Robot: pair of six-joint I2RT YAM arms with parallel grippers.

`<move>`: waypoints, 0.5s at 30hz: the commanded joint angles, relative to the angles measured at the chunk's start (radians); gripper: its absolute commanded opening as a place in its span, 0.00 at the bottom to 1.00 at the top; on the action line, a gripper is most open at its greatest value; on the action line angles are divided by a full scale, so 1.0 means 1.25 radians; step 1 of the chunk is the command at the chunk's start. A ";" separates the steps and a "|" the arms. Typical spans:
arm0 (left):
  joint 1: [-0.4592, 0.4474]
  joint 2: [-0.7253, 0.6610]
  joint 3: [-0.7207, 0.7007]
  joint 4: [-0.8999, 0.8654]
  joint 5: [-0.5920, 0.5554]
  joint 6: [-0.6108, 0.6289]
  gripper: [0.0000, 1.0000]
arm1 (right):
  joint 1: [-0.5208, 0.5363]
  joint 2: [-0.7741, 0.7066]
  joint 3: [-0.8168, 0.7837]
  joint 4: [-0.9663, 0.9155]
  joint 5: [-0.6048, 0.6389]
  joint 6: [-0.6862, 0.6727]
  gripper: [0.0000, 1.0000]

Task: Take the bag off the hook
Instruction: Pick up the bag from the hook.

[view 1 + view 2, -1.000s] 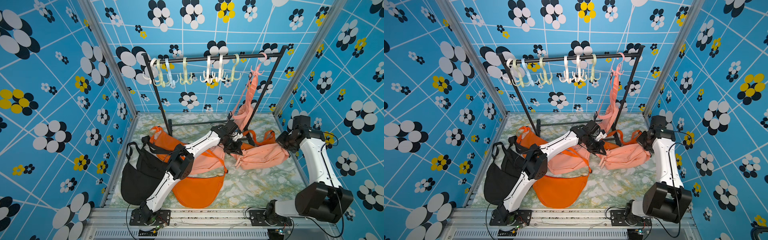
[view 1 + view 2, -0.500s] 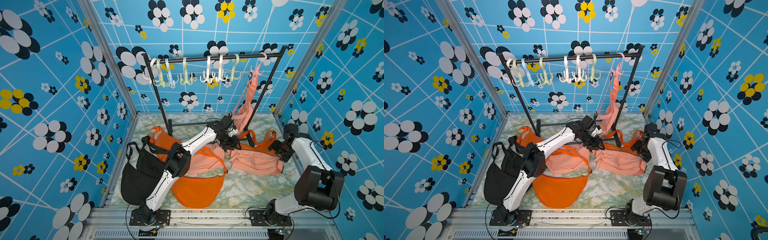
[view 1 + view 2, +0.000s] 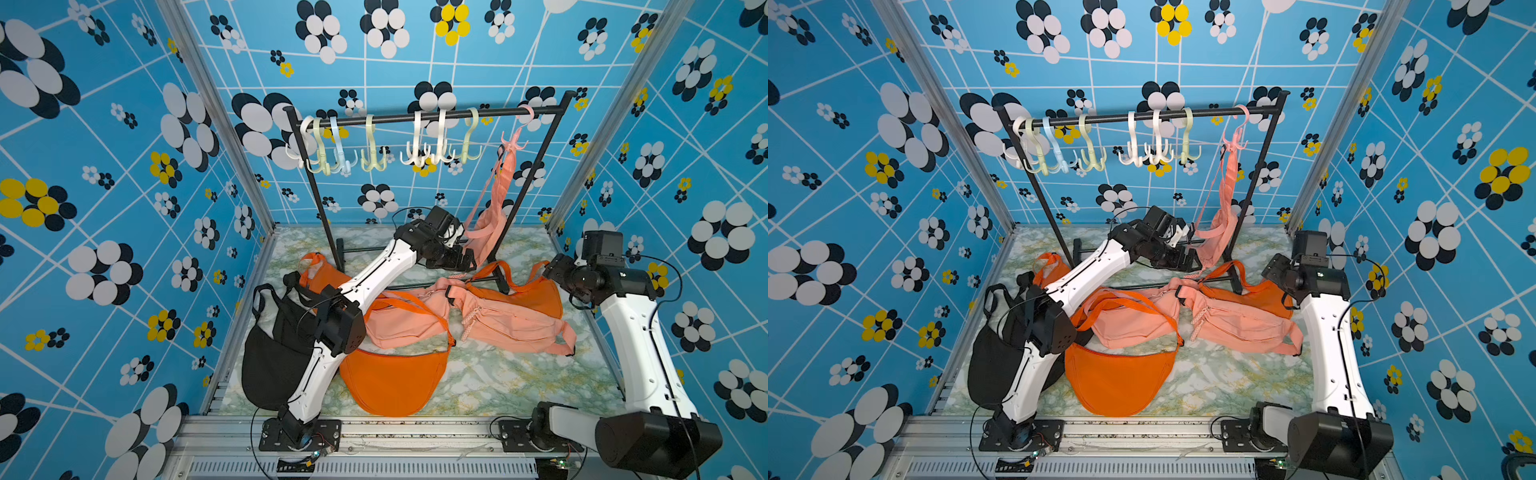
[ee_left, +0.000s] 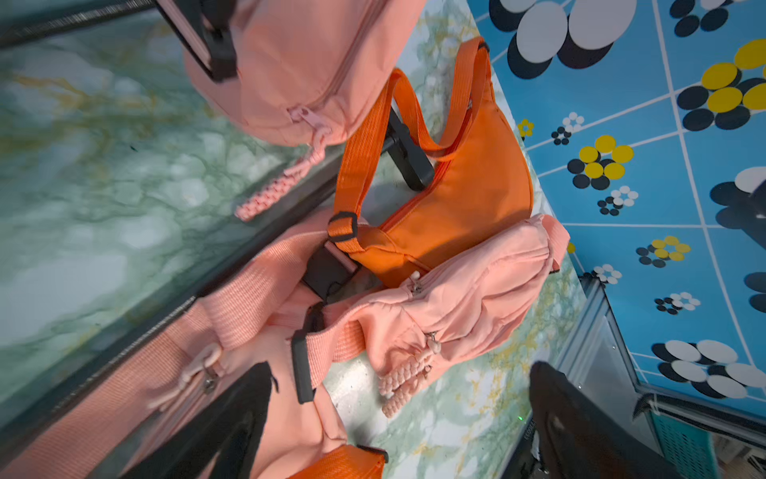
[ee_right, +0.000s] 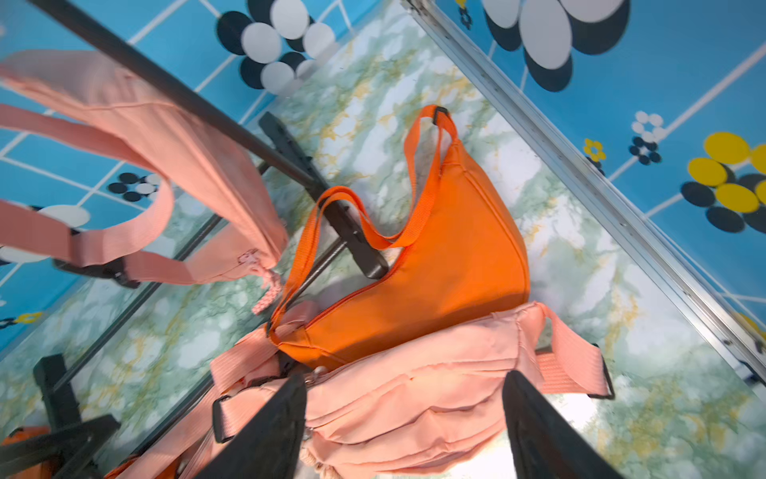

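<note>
One pink bag hangs by its strap from the pink hook at the right end of the black rack. My left gripper is open right beside that bag's lower end, with nothing between its fingers. The left wrist view shows the hanging bag close ahead. My right gripper is open, its fingers spread above a second pink bag lying flat on the table.
Several empty pale hooks hang on the rack bar. Lying on the marble table are a small orange bag, a pink bag, a large orange bag, a black bag and another orange bag. The rack's foot lies under the orange strap.
Both grippers went from shut to open. The pink bag on the right dropped out of the grip and now lies flat. My left gripper rose toward the hanging bag; my right gripper drew back.
</note>
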State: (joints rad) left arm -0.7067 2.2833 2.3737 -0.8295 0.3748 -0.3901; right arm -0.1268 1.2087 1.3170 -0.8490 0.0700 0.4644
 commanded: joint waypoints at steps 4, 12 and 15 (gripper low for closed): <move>0.016 0.048 0.093 0.025 -0.115 0.084 0.99 | 0.053 -0.021 -0.025 0.110 -0.060 -0.043 0.72; 0.017 0.101 0.055 0.240 -0.162 0.134 0.94 | 0.129 -0.015 -0.044 0.153 -0.055 -0.052 0.71; 0.014 0.120 0.026 0.338 -0.165 0.125 0.89 | 0.146 -0.026 -0.073 0.175 -0.053 -0.052 0.71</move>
State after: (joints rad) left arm -0.6910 2.3993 2.4264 -0.5632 0.1967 -0.2573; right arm 0.0395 1.1862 1.2594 -0.6701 0.0090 0.4210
